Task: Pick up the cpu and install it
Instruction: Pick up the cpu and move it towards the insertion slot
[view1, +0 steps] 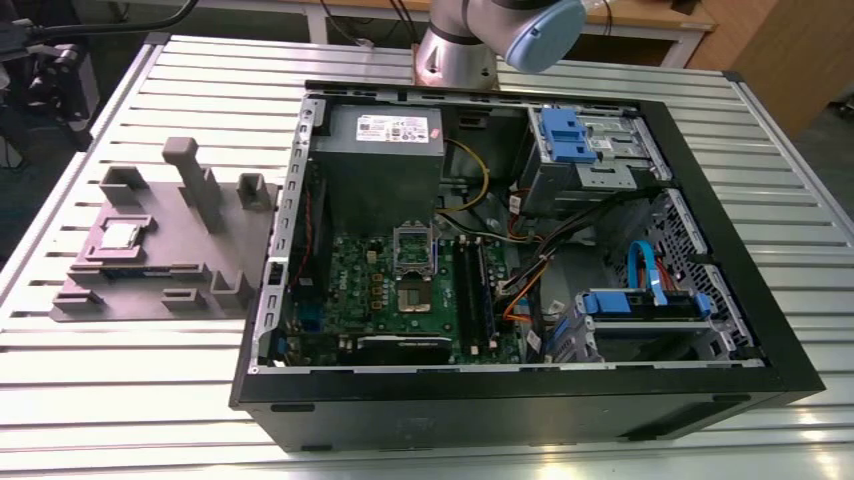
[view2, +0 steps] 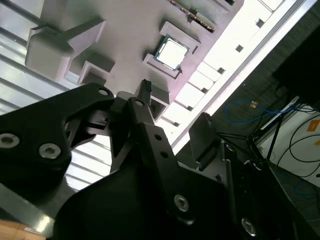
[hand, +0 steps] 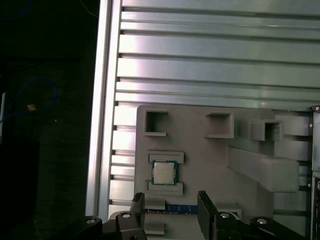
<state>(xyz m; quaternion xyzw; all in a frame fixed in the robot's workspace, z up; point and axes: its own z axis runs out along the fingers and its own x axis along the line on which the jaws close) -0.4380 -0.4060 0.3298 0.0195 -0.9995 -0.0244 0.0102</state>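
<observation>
Surface (view1: 767, 130) of ribbed metal is spread under everything. An open computer case (view1: 534, 420) is laid on it, its motherboard (view1: 400, 290) exposed (green, socket near the middle). Just beside the case, on the exterior view's left, a purple-grey tray (view1: 174, 245) is set. The tool (hand: 170, 200) is held above the tray, its fingers (hand: 205, 205) parted and empty. The cpu (hand: 162, 173) is seated in a tray recess, untouched, near the fingertips.
</observation>
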